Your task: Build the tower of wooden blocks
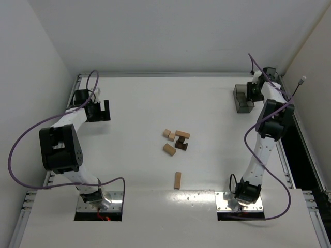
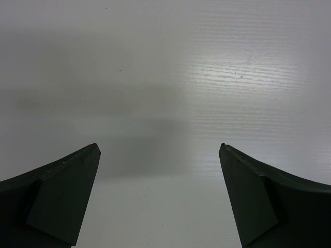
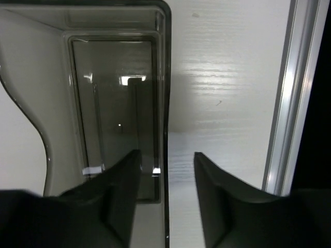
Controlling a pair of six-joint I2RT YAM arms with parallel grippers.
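R gripper (image 3: 166, 153): jaws slightly apart, straddling the right wall of the smoky plastic bin (image 3: 164, 77) without pinching it, prob. set to grip or nudge the bin. L gripper (image 2: 159, 146): fully open over the table (image 2: 155, 62), holding nothing, likely on standby. The wrist cams show no wood blocks (image 1: 181, 136). Only the top cam does: a loose cluster mid-table, one stray block (image 1: 177, 180) nearer the bases, no tower yet.

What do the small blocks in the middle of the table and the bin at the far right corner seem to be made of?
The wood blocks look like bare, unpainted wood with a matte surface, mostly light tan and at least one dark brown. The bin is probably hard plastic: smoky, translucent and glossy, with bright reflections on its floor.
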